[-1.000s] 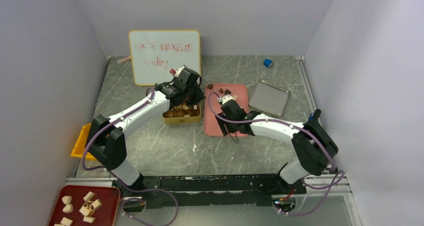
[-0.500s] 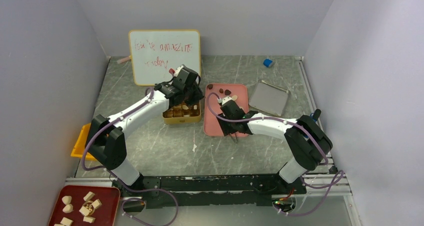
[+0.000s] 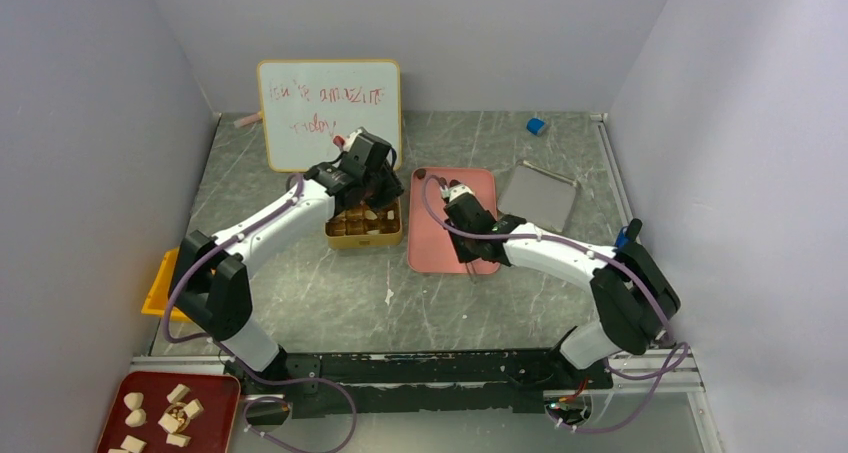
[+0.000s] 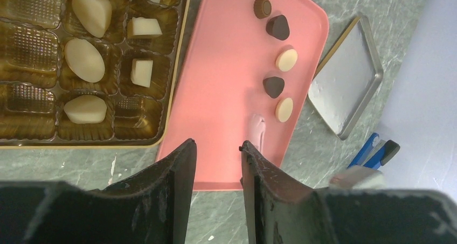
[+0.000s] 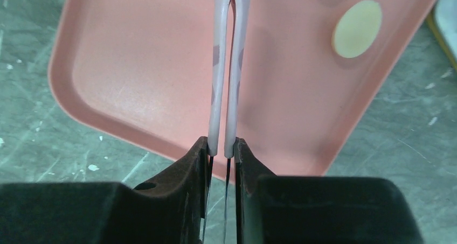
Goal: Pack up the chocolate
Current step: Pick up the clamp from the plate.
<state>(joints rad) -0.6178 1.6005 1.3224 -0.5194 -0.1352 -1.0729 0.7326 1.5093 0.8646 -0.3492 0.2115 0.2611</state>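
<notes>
Several chocolate pieces lie in a row on the pink tray: a dark round one, a dark heart and a tan oval among them. My right gripper is shut on a pair of tweezers, whose pale arms are squeezed together over the tray; their joined end runs past the top edge, left of a tan chocolate. My left gripper hangs open and empty by the tray's left edge, above the gold box, which holds pale pieces in its cups.
A silver lid lies right of the pink tray. A whiteboard leans at the back, behind the gold box. A blue object sits back right, an orange tray left, a red tray of beige chunks front left.
The right gripper has closed down on the tweezers, pressing their arms together. The left arm has barely shifted.
</notes>
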